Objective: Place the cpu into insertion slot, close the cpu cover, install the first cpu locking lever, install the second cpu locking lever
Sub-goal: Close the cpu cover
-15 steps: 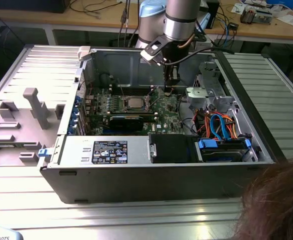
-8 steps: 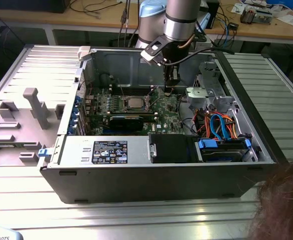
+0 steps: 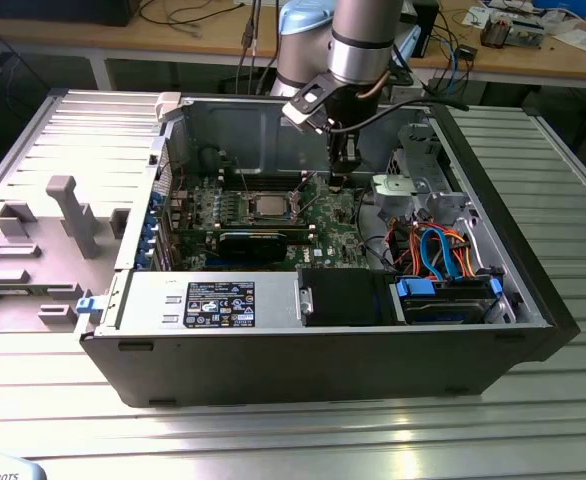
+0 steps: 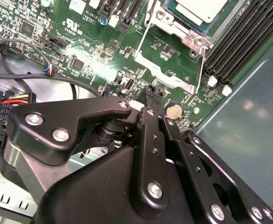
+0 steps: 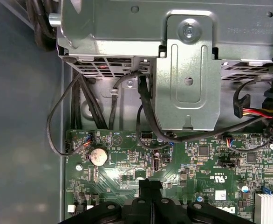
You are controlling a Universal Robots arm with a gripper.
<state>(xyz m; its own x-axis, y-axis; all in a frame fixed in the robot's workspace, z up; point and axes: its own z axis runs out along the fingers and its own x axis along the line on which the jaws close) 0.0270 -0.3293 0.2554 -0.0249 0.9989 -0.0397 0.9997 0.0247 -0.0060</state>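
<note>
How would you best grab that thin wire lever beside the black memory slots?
Probably on its straight middle stretch, coming from above. The locking lever is a thin bare wire that seems to stand off the green board, so pinching across it there should clear the memory slots beside it.

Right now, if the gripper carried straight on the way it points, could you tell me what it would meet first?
Most likely the green board, just beside the insertion slot and its silver surround, near the round coin battery. The gripper hangs above it; depth is unclear.
</note>
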